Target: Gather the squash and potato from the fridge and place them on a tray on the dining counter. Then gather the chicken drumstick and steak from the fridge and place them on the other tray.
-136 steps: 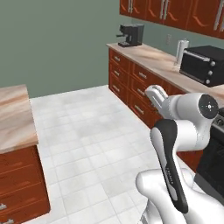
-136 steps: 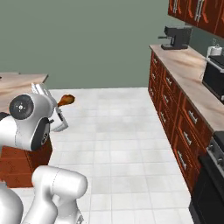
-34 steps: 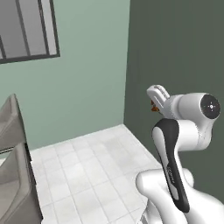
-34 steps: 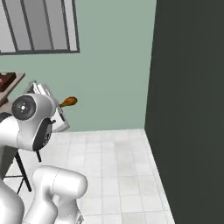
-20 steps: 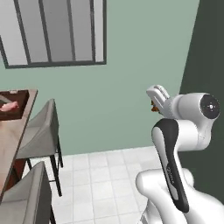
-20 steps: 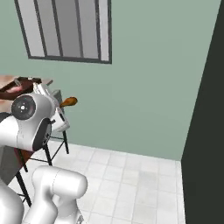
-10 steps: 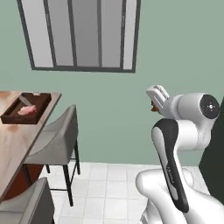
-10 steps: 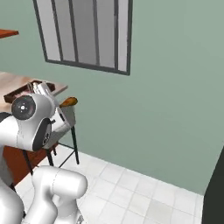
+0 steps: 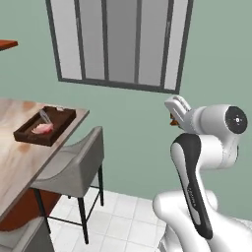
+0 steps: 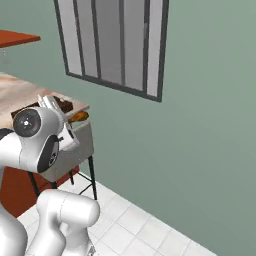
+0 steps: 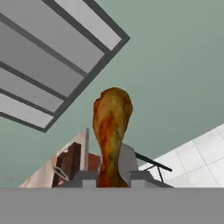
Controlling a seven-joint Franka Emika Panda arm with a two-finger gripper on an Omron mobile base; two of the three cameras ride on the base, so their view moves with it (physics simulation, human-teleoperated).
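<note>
Hand view first: I find the gripper (image 11: pixel 113 178) closed narrowly on the thin end of the chicken drumstick (image 11: pixel 112 131), whose thick browned end stands away from the fingers toward the green wall and barred window (image 11: pixel 48 57). Left base view shows the gripper (image 9: pixel 175 109) raised beside the arm's upper joint, a sliver of the drumstick visible just past it. On the table (image 9: pixel 19 162), near its far corner, I note one tray (image 9: pixel 29 135) holding the pink steak (image 9: pixel 42 129). A grey stool (image 9: pixel 74 170) stands tucked against the table edge. Right base view confirms the drumstick (image 10: pixel 78 117) aloft, in front of the table corner.
</note>
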